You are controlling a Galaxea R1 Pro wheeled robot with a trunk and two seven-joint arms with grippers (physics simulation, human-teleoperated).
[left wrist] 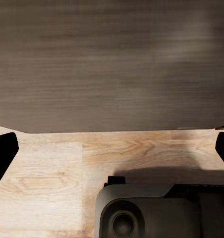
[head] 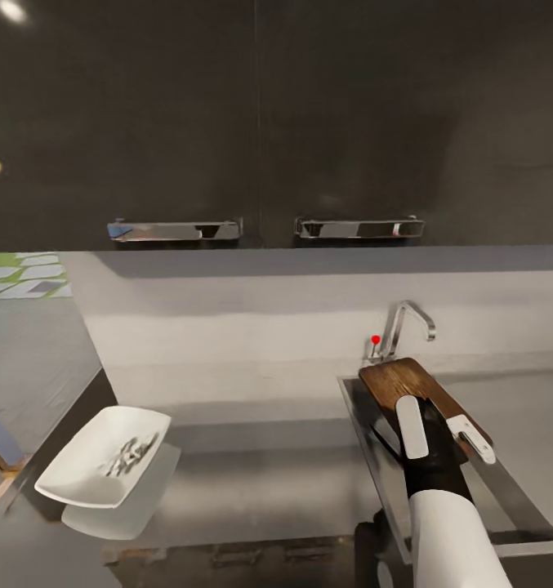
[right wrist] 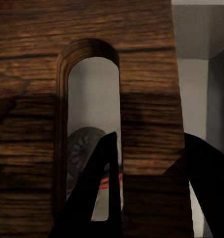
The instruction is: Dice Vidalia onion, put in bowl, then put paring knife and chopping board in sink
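Right end effector (head: 445, 431) clamped on chopping board (head: 407, 385), fingers (right wrist: 94, 198) through its handle slot, board held tilted over the sink (head: 521, 498) beside the chrome tap (head: 407, 322). Through the slot: round drain (right wrist: 84, 146) and a bit of red, likely the paring knife (right wrist: 109, 184). White bowl (head: 80, 478) with pale diced onion (head: 131, 454) sits on desk (head: 268, 482), well apart. Left end effector (left wrist: 112, 148) spread open above wood floor (left wrist: 47, 173)
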